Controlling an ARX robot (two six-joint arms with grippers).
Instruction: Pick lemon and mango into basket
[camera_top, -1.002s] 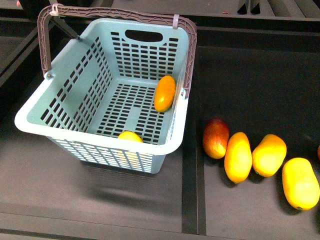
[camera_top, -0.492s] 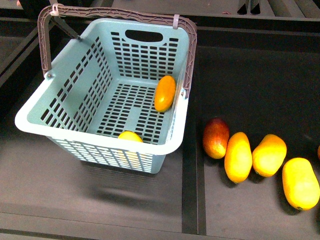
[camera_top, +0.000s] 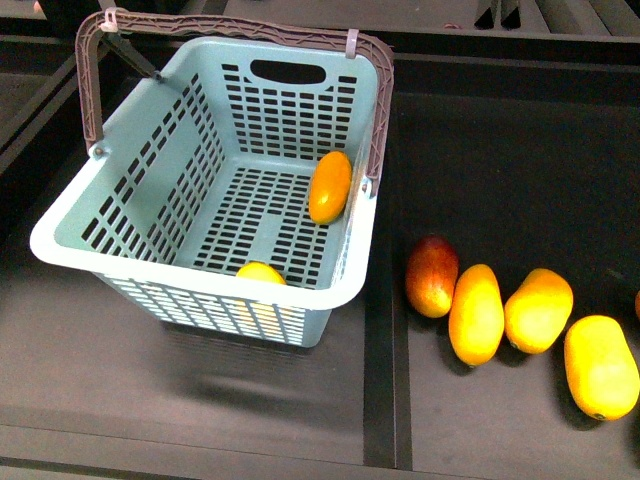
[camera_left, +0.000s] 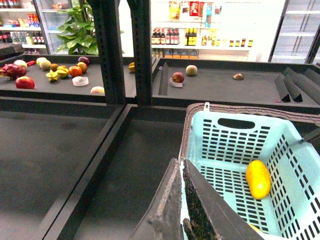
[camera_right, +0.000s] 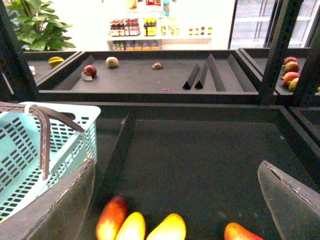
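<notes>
From the camera on my body, a pale aqua basket (camera_top: 150, 190) with slotted walls and brownish-mauve handles sits on a dark shelf (camera_top: 200, 400), occupying the left half of the scene. Inside it, a mango (camera_top: 330, 187) leans against the wall nearest my right side, orange shading to yellow, and a lemon (camera_top: 260, 272) lies on the floor against the near wall, partly hidden by the rim. To the right of the basket, past a dark divider, four more fruits lie in a loose row on the shelf: a red-and-yellow mango (camera_top: 432, 275) nearest the basket, then three orange-yellow mangoes (camera_top: 476, 313), each touching or just beside its neighbour. Neither of my arms appears in this body view. My left gripper (camera_left: 182, 210) shows in its wrist camera with its two fingers pressed together, clenched on nothing, held back on the near side of the basket with the mango in the basket visible beyond it. My right gripper (camera_right: 175, 200) shows in its own wrist camera with its fingers spread wide apart, released and empty, held back on the near side of the row of mangoes on the shelf.
</notes>
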